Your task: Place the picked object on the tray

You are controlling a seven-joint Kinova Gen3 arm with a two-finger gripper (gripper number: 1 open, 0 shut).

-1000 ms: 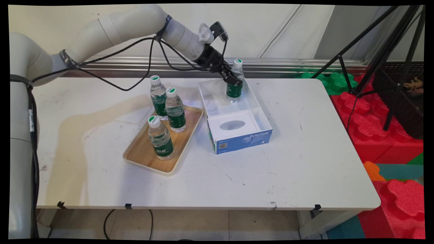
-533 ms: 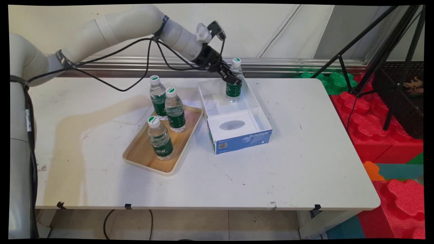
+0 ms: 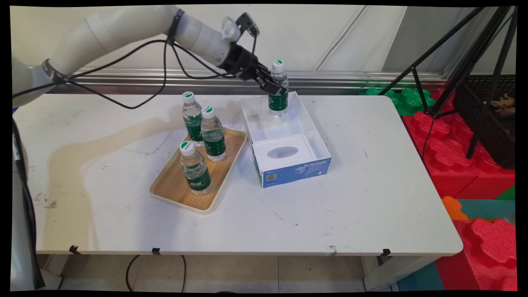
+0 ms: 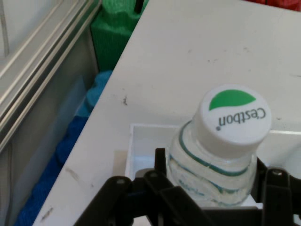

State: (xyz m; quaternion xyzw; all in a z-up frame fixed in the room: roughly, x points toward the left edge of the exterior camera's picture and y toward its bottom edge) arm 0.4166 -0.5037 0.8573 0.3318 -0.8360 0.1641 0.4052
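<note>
At twelve o'clock on the bench (image 3: 371, 198), the pincer (image 3: 275, 87) grasps a water bottle (image 3: 278, 88), which has risen since a moment ago and is still partly inside the open white box (image 3: 317, 140).

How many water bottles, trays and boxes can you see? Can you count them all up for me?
Clear plastic water bottles with green labels: 4, three on the tray, one in the claw
Wooden tray: 1
White and blue cardboard box: 1
Total: 6
</note>
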